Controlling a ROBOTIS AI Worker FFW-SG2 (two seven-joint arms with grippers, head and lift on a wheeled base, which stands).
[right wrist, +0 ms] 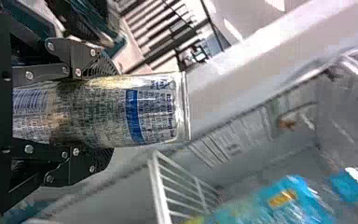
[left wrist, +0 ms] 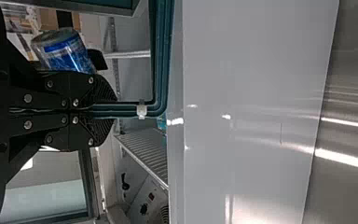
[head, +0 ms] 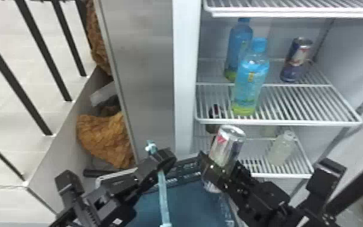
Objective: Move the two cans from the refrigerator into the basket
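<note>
"State of the right gripper (head: 224,169)?"
"Grasping one can (head: 228,142), its two fingers set against opposite sides. The can leans, its silver end up, at the right-hand edge of the basket (head: 184,208); whether it is above the inside or just beside, I cannot tell."
"And the left gripper (head: 159,161)?"
"Clenched on the basket's handle (head: 164,200) (a thin teal bar, pinched between both fingers)."
"The other can?"
"Standing on a wire shelf (head: 307,104), farther from me than the basket, higher and to its right. I record two blue bottles (head: 251,78) on that shelf too, beyond the basket and left of that can. A pale container (head: 282,148) stands on a lower shelf, also beyond the basket, to its right."
</note>
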